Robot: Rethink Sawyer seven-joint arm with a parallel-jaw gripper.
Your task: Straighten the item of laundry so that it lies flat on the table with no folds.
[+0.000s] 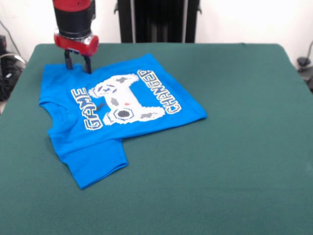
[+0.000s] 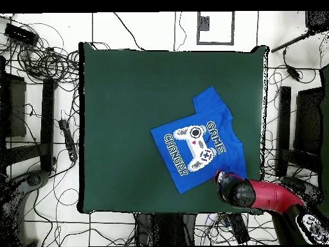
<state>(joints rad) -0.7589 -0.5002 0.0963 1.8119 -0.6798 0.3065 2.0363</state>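
Note:
The blue T-shirt with the game controller print and "GAME CHANGER" lettering lies on the left part of the green table, print up and mostly spread out. One sleeve sticks out toward the front. The far sleeve does not show beside the body. My gripper stands upright over the shirt's far left corner. Its two dark fingers are apart, with the tips at the cloth, and blue fabric shows between them. In the overhead view the shirt lies at the table's right side, and the gripper is at its lower right corner.
The green table stretches wide beyond the shirt on its other sides. The shirt's corner under the gripper lies close to the table's far edge. Cables and stands lie on the floor around the table.

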